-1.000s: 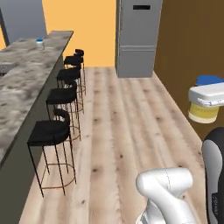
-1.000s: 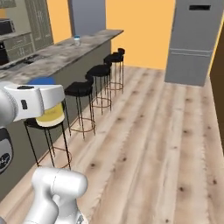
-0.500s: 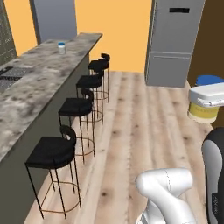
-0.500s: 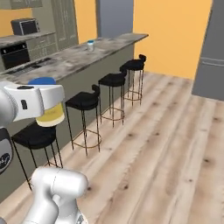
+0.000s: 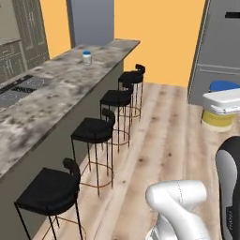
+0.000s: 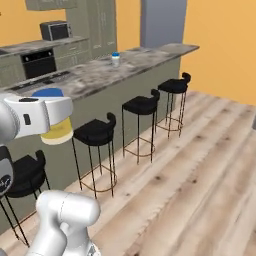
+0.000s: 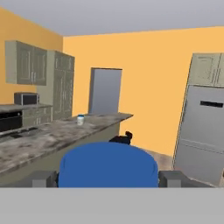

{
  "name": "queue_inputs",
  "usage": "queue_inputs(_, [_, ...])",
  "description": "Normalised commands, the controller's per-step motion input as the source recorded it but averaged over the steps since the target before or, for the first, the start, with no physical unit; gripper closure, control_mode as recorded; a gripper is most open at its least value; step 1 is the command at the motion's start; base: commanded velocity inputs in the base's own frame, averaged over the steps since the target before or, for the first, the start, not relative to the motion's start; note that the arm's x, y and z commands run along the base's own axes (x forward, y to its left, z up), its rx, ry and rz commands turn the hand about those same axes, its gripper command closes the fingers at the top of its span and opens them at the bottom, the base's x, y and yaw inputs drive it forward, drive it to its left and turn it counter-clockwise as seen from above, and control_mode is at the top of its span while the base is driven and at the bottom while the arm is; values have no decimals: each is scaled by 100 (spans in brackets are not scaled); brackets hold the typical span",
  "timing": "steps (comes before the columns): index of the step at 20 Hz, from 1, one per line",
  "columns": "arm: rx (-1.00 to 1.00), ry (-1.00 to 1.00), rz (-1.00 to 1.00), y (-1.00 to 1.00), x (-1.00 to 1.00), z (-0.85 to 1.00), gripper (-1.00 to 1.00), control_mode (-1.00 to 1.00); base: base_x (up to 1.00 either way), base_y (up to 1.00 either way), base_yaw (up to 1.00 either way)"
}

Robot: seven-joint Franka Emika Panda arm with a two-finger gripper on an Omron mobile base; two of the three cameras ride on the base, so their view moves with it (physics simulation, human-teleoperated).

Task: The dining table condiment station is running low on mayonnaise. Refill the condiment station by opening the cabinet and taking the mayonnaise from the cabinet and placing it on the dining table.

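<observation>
While stool-lined, marble dining table (image 5: 56, 98) beside orange wall (image 5: 159, 37)

— Where do the two base cameras sit?
— Behind the arm, high up, looking forward and down. The left one has the dining table (image 5: 61, 101) running up its left side, with the stools (image 5: 92, 132) alongside it; the right one sees the same tabletop from farther right, across the wooden floor (image 6: 200, 165).
— What do they share?
— The tabletop, the stools, the small pale jar (image 5: 86, 57) at the far end, and the mayonnaise (image 6: 55, 131) held close to each lens.
— And the hand camera?
— It looks level across the room toward the refrigerator (image 7: 203, 135), with the blue lid right up against it between the jaws.
</observation>
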Motion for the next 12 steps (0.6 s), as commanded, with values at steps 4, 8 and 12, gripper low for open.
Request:
queue_inputs(4, [0,0,0,0,0,0,100,100,100,-73,33])
queue_inputs(8, [0,0,0,0,0,0,100,100,100,-75,33])
queue_inputs(12, [0,0,0,0,0,0,100,100,100,-81,31])
